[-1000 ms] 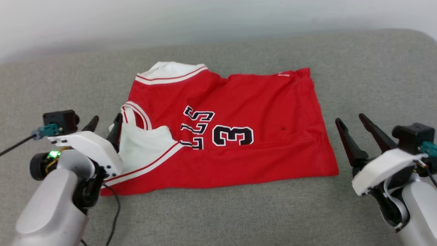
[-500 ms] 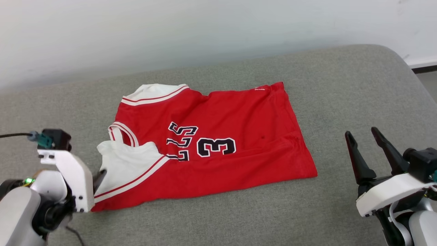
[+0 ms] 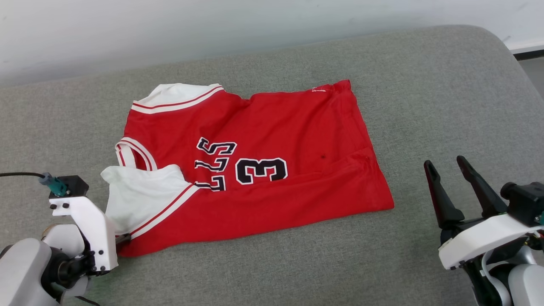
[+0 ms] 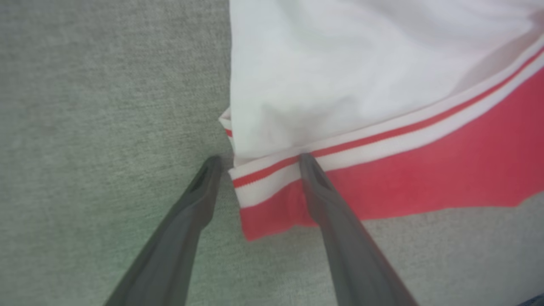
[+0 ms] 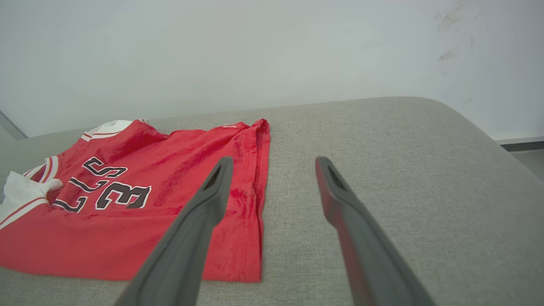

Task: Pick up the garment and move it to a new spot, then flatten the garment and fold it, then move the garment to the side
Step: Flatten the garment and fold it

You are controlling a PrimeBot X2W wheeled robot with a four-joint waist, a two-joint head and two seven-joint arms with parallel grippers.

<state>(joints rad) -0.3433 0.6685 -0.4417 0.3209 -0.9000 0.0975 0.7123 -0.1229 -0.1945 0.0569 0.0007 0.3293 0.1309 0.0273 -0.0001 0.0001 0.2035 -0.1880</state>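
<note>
**Head view.** The garment (image 3: 255, 161) lies on the grey padded surface (image 3: 425, 85), left of centre. It is folded to a rough rectangle with the collar end to the left and the hem to the right. Black letters and a "3" face up. The white sleeve (image 3: 140, 191) is turned over the near left corner. The right pincer (image 3: 445, 162) stands wide and empty, apart from the hem, with its fingers pointing away from the robot. The left arm's wrist housing (image 3: 91, 229) sits against the near left corner.

**Left wrist view.** The left pincer (image 4: 259, 159) is wide and holds nothing. One finger rests over bare grey fabric just beside the garment's edge. The other lies over the striped trim (image 4: 382, 136), where it meets the red cloth.

Judgement: a grasp on this corner is being set up. To do it well, the tips should go low and gather every folded layer, sleeve included, before closing. Otherwise the fold may open on lifting.

**Right wrist view.** The right pincer's fingers are spread, with the hem corner showing between them. That corner is rumpled, and a matching grasp there would keep the cloth level.

**Surroundings.** A pale wall (image 3: 212, 25) backs the surface. A cable (image 3: 21, 174) trails from the left wrist. I see no obstruction to a sideways carry.
</note>
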